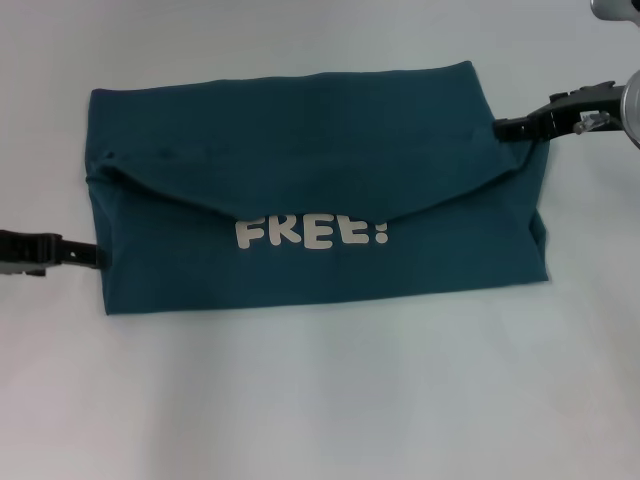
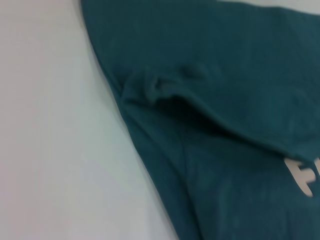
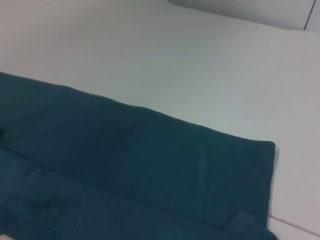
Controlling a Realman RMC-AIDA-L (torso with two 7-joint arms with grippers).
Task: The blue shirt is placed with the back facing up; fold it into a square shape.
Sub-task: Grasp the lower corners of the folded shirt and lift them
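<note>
Head view, blue shirt (image 1: 300, 150): I log it mid-table (image 1: 320, 400), folded to a wide rectangle, far flap sagging over white lettering "FREE!" (image 1: 311, 232).
Head view, left gripper (image 1: 85, 256): above the shirt's left edge, not touching; I cannot tell its finger state.
Head view, right gripper (image 1: 510, 130): at the upper right edge, well above the shirt; finger state I cannot tell.
Left wrist view: bunched flap corner, part of the lettering, bare table beside.
Right wrist view: 1 flat shirt corner on the table.

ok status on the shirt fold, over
Left tool at the blue shirt left edge, right tool at its right edge. Shirt folded to a wide rectangle on the white table, FREE! print showing. Nothing blocking.
</note>
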